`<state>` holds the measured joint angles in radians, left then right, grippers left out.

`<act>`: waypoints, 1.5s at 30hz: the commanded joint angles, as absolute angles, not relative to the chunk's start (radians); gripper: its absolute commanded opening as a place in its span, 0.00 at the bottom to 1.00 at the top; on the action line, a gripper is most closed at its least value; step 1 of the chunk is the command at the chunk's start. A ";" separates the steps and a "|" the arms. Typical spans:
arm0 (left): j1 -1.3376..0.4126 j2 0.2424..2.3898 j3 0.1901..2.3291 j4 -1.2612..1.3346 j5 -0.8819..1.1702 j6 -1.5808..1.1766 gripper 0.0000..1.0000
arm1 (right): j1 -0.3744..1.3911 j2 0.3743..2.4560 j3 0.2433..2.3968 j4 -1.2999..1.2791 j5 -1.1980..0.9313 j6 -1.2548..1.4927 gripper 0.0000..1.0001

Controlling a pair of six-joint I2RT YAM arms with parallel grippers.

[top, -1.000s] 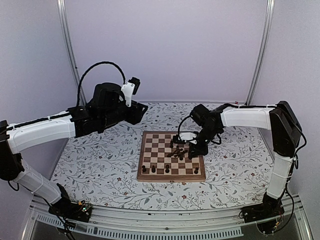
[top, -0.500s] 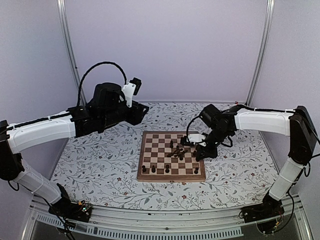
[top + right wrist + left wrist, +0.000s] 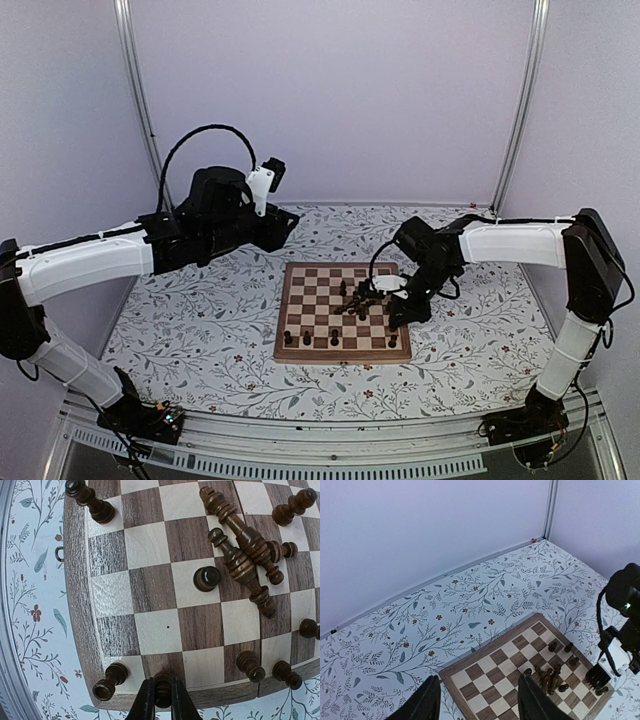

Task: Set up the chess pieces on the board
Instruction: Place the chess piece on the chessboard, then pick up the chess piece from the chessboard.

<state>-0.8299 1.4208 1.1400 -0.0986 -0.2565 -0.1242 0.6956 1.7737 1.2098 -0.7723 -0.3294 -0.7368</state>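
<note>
The wooden board [image 3: 310, 290] lies mid-table. Several dark chess pieces [image 3: 358, 300] lie in a heap on its right half, and others stand along its near and right edges. My right gripper [image 3: 400, 312] is low over the right edge. In the right wrist view it [image 3: 160, 706] is shut on a dark chess piece [image 3: 163, 686], upright over the edge square beside a corner piece [image 3: 107, 682]. The heap [image 3: 245, 555] lies farther in on the board [image 3: 150, 630]. My left gripper [image 3: 285, 220] hangs high behind the board's left side, open [image 3: 479, 705] and empty.
The floral table surface [image 3: 200, 320] surrounds the board. Metal frame posts [image 3: 140, 110] and lilac walls close in the back. A lone upright pawn [image 3: 206, 577] stands beside the heap. The right arm [image 3: 625, 625] shows at the edge of the left wrist view.
My right gripper has moved only a little near the board's right edge with the piece still in it. The left arm has not moved.
</note>
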 commanded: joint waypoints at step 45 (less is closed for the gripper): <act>-0.829 1.443 1.175 -0.121 -0.228 -0.101 0.54 | 0.613 1.867 1.390 -0.767 -0.311 -0.630 0.31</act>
